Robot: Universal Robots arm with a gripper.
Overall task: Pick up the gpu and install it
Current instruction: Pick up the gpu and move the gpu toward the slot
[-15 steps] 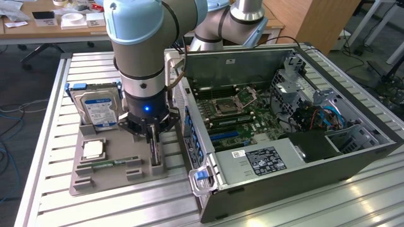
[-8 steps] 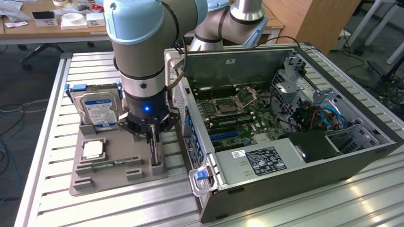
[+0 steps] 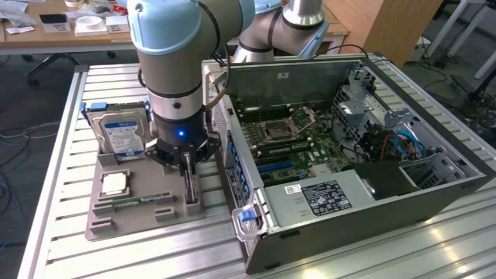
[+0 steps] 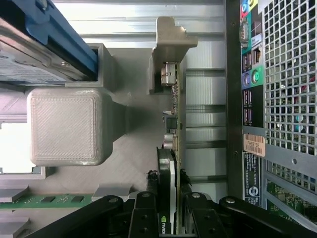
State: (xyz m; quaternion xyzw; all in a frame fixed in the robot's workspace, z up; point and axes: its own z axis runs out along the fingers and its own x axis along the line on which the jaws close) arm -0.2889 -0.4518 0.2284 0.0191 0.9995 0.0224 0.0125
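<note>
Gripper [image 4: 168, 192] clamped on the gpu [image 4: 177, 124] standing on edge in the grey holder [image 3: 133, 224]

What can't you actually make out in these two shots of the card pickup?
Exterior view: where the claw meets the gpu, masked by the arm's wrist.
Wrist view: the gpu's end beyond the claw, cut off by the picture edge.
Exterior view: hard drive label text, too small.
Exterior view: motherboard slot details, too small.

Bright, even room light; glare streaks the metal table [image 3: 442, 232].
</note>
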